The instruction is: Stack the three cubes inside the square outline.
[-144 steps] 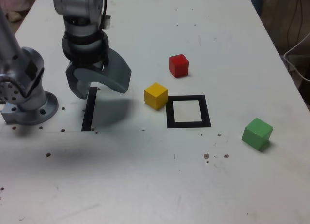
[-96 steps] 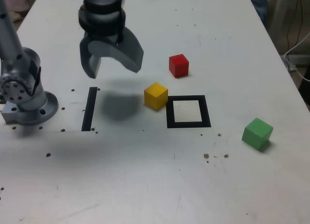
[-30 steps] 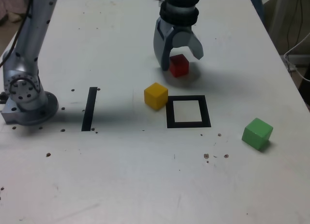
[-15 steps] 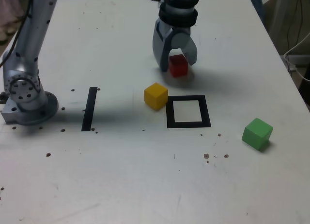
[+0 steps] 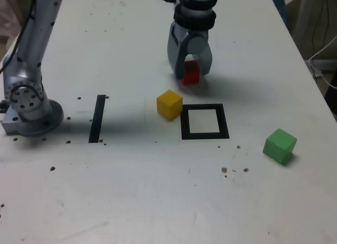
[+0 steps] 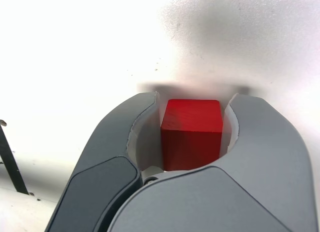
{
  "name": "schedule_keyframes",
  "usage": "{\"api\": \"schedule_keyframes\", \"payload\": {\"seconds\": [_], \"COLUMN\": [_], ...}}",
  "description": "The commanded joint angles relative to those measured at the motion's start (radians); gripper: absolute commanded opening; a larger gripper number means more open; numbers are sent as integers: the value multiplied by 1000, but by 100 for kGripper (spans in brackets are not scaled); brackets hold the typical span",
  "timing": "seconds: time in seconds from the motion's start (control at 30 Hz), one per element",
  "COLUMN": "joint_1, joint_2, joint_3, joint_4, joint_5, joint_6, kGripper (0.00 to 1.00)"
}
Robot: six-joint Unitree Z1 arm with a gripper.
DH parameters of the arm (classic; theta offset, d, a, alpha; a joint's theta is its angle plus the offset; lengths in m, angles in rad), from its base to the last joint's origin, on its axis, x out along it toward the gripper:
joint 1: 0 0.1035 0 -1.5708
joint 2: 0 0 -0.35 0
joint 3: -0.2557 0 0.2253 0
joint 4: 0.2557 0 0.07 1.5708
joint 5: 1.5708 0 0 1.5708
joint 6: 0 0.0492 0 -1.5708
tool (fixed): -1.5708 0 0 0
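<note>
— Since the earlier frames the arm has swung across the counter point(image 5: 131, 202) from beside the black strip point(image 5: 97, 118) to the far side, and the gripper point(image 5: 189, 70) has come down over the red cube point(image 5: 190, 74). In the last half second the jaws have narrowed around it.

— Are they actually gripping it?

— Close, at least. In the wrist view the red cube point(image 6: 192, 132) sits squarely between the two grey jaws, one on each side, with only thin slivers of light showing along its faces. I can't tell whether they press on it yet. The cube seems to rest on the counter; nothing shows it lifted.

— Where does that leave the task?

— At the first pick, I'd judge. The square outline point(image 5: 204, 122) has nothing in it. The yellow cube point(image 5: 169, 104) sits just beside the outline's corner on the exterior view's left, and the green cube point(image 5: 279, 145) lies well apart on that view's right.

— Anything to watch?

— The yellow cube's closeness to the frame. Carrying the red one into the outline probably calls for a clear lift first, then a descent that keeps the jaws off the yellow block.
</note>
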Motion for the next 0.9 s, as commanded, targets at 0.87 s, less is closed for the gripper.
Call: {"api": "schedule_keyframes", "payload": {"seconds": [0.87], "joint_1": [-360], "joint_2": [-154], "joint_3": [50], "joint_4": [41], "joint_5": [5], "joint_6": [-109], "kGripper": [19]}}
